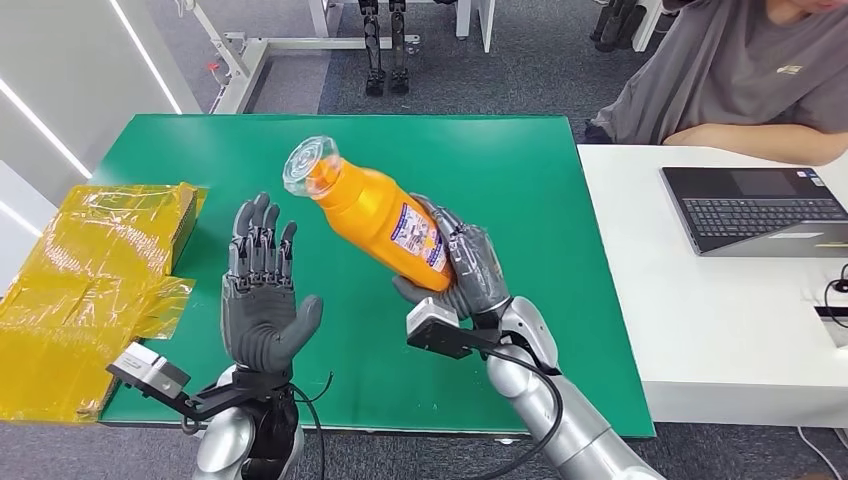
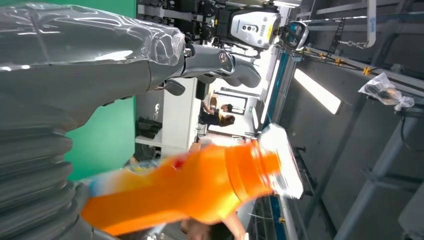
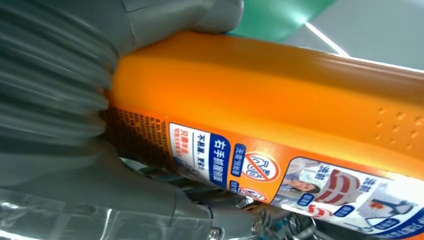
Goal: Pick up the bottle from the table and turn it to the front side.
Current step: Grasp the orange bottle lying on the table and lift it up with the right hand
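The orange bottle [image 1: 375, 222] is held above the green counter [image 1: 500, 180] near its centre, gripped around its lower body by the right hand [image 1: 465, 268], whose fingers are wrapped around the labelled part. The bottle is tilted, its clear-wrapped cap [image 1: 310, 165] directed toward 10 o'clock and its base toward 4 o'clock. In the right wrist view the printed label [image 3: 280, 175] is seen close up against the hand. The left hand [image 1: 262, 290] is raised at 9 o'clock of the bottle, fingers apart and extended upward, nothing held, just beside the bottle but apart from it. A yellow wrapped package [image 1: 90, 290] lies at the counter's 9 o'clock edge. On the white counter [image 1: 720, 330] at 3 o'clock a laptop [image 1: 760, 210] is placed, and a person [image 1: 740, 80] is seated behind it.
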Tool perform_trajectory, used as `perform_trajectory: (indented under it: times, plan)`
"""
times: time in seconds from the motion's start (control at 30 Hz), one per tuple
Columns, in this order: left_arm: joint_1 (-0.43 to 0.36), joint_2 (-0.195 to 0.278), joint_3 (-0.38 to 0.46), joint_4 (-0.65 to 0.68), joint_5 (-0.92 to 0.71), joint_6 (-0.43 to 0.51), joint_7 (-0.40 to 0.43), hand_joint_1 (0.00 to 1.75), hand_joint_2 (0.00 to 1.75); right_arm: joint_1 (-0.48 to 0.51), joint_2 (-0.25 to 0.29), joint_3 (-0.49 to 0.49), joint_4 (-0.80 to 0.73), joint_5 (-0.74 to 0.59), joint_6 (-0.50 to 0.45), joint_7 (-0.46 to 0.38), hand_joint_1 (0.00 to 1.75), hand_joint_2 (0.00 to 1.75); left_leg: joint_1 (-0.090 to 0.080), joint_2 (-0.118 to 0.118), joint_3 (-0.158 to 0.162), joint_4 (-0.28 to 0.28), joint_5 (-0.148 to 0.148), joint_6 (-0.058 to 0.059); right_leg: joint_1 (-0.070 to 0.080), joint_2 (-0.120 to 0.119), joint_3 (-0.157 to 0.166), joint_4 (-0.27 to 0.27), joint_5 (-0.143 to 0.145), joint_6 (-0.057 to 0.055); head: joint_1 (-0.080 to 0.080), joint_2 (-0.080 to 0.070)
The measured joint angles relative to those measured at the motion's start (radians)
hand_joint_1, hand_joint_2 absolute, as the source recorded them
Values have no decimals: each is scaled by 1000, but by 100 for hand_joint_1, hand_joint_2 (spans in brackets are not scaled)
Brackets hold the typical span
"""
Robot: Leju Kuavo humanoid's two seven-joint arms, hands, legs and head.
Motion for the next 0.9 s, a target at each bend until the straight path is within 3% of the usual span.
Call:
perform_trajectory:
  times: [0.3,0.47,0.7,0.9]
  plan:
    - [-12,-1,9,23,-14,23,0,0,175,-34,16,33,111,1,79,11,175,175,0,0,0,0,0,0,0,0,0,0,0,0,0,0]
    - [-15,-1,16,34,-9,23,0,0,175,-59,17,59,154,-3,112,-31,175,175,0,0,-1,0,0,0,0,0,0,0,0,0,0,0]
    - [-18,-4,33,42,-4,19,0,0,175,-90,18,103,193,-27,107,-105,175,175,0,0,0,0,0,0,0,0,0,0,0,0,0,0]
    - [-19,-9,40,50,-2,19,0,0,175,-105,20,131,207,-35,100,-119,175,175,0,0,0,0,0,0,0,0,0,0,0,0,0,0]
